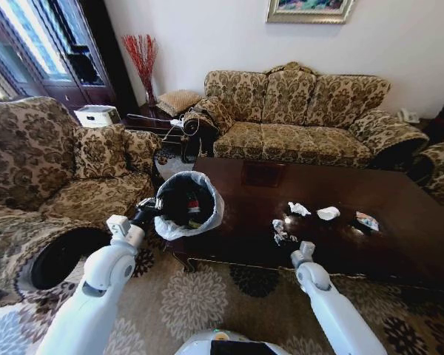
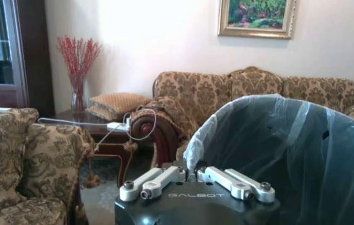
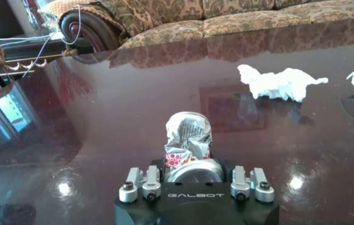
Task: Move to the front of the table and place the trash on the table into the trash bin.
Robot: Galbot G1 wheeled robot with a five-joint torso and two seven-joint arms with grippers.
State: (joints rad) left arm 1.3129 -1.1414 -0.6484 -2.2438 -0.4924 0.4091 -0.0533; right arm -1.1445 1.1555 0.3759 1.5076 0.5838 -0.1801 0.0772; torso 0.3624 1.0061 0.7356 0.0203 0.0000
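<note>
Stretching dark and glossy before the robot, the coffee table (image 1: 399, 222) carried the remaining trash near its front edge. The trash bin (image 1: 207, 194), lined with a white bag, hung tilted beside the coffee table's left front corner, its rim pinched in the left claw (image 1: 149, 208). The right claw (image 3: 192, 176) sat closed on a crushed can (image 3: 188, 140) above the front edge. Crumpled tissues (image 3: 280, 83) lay farther in.

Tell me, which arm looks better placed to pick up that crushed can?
Probably the right: the right gripper already sits around the crushed silver-and-red can on the dark glossy table. The left gripper is holding the bag-lined black bin.
</note>
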